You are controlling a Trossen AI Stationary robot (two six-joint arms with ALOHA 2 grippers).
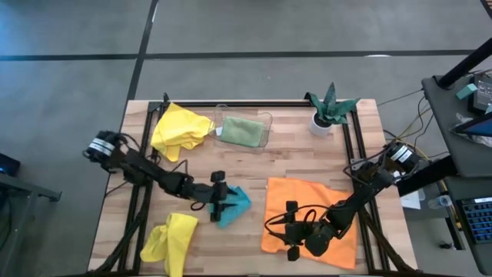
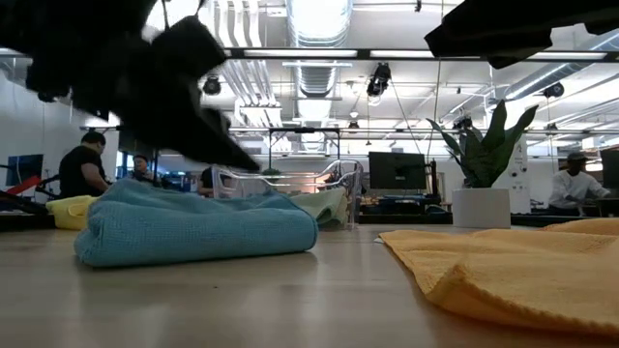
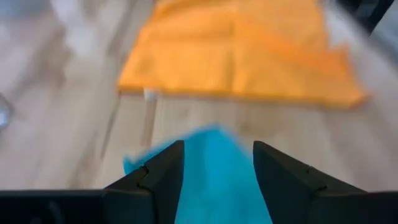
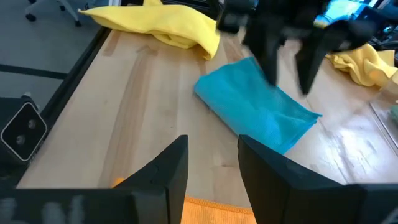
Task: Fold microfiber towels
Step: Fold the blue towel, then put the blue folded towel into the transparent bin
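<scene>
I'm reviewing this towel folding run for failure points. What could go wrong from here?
The left gripper hovers open over the folded turquoise microfiber towel; a careless move might undo its fold. The right gripper sits over the flat orange microfiber towel's edge, with wood showing between its fingers; closing there could miss it.

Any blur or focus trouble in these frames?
Left wrist view: orange towel and table smeared, likely motion blur. Right wrist view: left gripper blurred above the blue towel, which is sharp. Low view: near arm a dark unfocused mass. High view: sharp.
</scene>
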